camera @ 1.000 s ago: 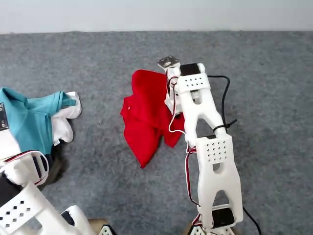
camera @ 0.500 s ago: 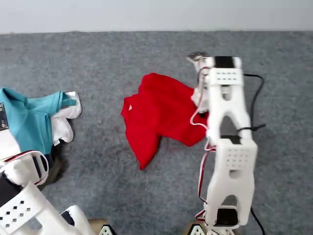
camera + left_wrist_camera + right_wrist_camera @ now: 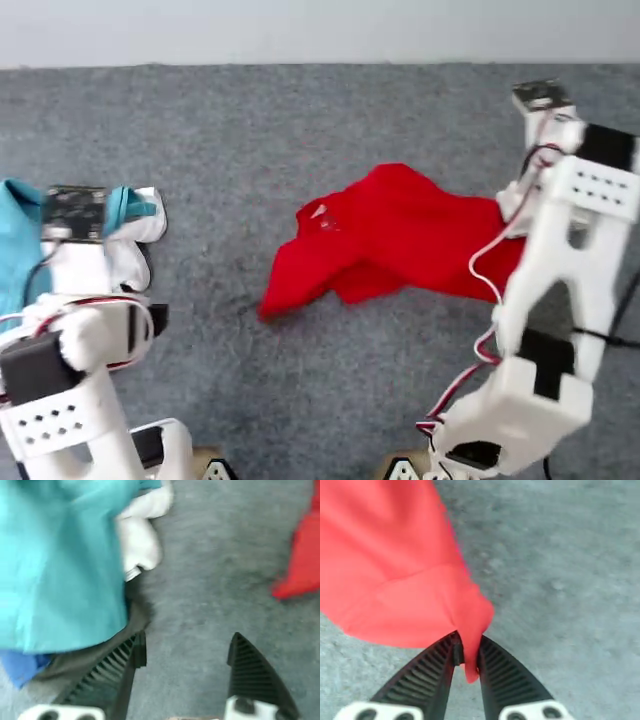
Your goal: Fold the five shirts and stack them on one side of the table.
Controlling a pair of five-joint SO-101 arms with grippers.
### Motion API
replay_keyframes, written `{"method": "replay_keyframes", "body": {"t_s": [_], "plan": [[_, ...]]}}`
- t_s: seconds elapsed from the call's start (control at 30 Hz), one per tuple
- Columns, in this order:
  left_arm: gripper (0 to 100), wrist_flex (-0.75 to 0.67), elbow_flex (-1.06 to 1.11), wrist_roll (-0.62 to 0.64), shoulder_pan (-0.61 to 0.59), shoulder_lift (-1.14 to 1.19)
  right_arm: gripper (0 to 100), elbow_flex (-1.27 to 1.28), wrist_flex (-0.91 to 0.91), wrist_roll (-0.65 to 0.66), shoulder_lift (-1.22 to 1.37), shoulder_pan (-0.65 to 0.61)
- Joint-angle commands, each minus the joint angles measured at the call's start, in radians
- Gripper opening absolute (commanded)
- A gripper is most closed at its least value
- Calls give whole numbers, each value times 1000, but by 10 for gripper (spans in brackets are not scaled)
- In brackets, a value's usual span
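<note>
Right arm stands at frame right, wrist at upper right. The right gripper is clamped on the red shirt hem, and the shirt lies stretched across frame centre. Left arm is at lower left, with the left gripper jaws apart, empty, beside the teal shirt.

surface: grey carpet | far edge: pale wall

The red shirt, teal shirt and white shirt are plain, the table grey.
</note>
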Motion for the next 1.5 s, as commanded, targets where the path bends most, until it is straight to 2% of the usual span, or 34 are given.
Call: {"method": "replay_keyframes", "body": {"t_s": [0.0, 0.17, 0.27, 0.43, 0.67, 0.93, 1.07, 1.23, 1.33, 1.47], "plan": [[231, 17, -18, -2, 132, -8, 8, -8, 42, 31, -140, 30], [173, -2, -22, -2, 218, -14, 8, -35, 39, 35, -294, -68], [148, -8, -27, -2, 216, -15, 9, -80, 2, 29, -387, -173], [141, -12, -39, -2, 132, -15, 9, -187, -153, -2, -499, -298], [144, -12, -145, -3, -49, -15, 9, -238, -496, -2, -564, -306], [144, -8, -156, -6, -163, -15, 9, -238, -776, 203, -555, -309], [144, -5, -157, -5, -181, -23, 9, -235, -785, 265, -530, -344], [144, -5, -151, -3, -176, -115, 9, -236, -696, 278, -467, -355], [144, 9, -150, -3, -178, -178, 9, -242, -725, 215, -446, -351], [142, 17, -148, -5, -180, -247, 9, -305, -868, 150, -440, -351]]}}
